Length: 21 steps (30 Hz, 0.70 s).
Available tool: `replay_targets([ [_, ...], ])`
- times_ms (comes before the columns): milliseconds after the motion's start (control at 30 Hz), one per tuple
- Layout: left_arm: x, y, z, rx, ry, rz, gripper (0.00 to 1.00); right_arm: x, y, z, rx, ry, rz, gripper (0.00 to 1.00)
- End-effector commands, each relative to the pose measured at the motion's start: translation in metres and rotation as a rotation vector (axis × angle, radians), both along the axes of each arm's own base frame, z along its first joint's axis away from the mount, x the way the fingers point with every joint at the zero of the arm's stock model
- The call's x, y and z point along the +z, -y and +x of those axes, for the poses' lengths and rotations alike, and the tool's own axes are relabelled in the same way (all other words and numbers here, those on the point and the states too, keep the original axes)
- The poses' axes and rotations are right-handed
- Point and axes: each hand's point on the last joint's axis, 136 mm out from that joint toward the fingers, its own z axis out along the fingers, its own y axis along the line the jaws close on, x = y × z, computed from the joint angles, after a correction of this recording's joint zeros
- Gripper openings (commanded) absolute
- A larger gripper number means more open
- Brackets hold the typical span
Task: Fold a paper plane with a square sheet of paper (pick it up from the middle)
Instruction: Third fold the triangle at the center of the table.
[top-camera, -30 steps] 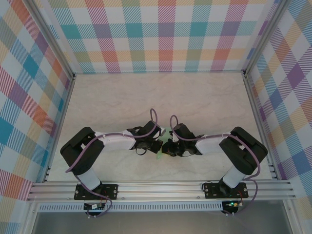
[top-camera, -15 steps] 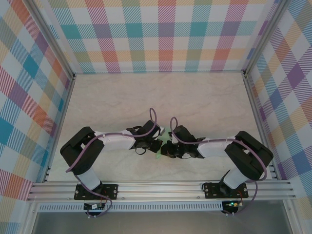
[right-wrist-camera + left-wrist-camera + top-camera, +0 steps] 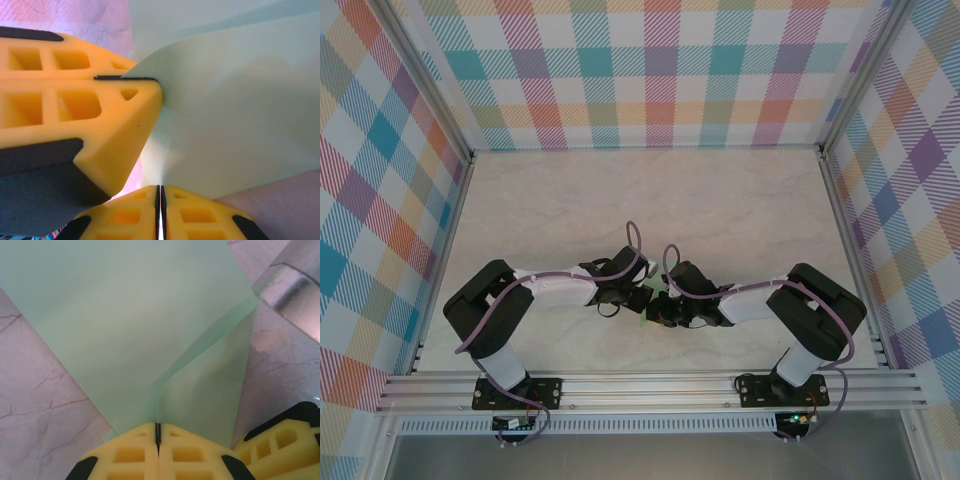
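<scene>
Pinching paper plane (image 3: 125,315) | left tool (image 3: 157,434) clamped | right tool (image 3: 160,196) slightly open

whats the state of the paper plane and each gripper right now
paper plane: folded, flaps spread apart, pinched by the left gripper
left gripper: shut on the paper plane's edge
right gripper: slightly open at the paper plane's edge

paper plane (image 3: 125,315) matt, smooth; tbl (image 3: 40,405) marble-look.
</scene>
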Motion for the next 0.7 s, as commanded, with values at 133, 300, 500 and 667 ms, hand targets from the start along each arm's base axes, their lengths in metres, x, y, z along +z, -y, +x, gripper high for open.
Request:
replay_targets([
  [133, -0.011, -0.013, -0.003, 0.006, -0.021, 0.038, 0.0, 0.012, 0.002, -0.003, 0.0, 0.053, -0.019, 0.12],
  [300, -0.01, -0.011, -0.003, 0.005, -0.024, 0.035, 0.0, 0.015, -0.002, -0.005, 0.001, 0.055, 0.004, 0.13],
  [500, -0.01, -0.01, -0.002, 0.004, -0.023, 0.032, 0.0, 0.009, -0.013, -0.006, 0.012, 0.058, 0.0, 0.12],
  [667, -0.01, -0.009, -0.001, 0.003, -0.024, 0.028, 0.0, -0.015, -0.008, -0.009, -0.001, 0.015, -0.049, 0.12],
])
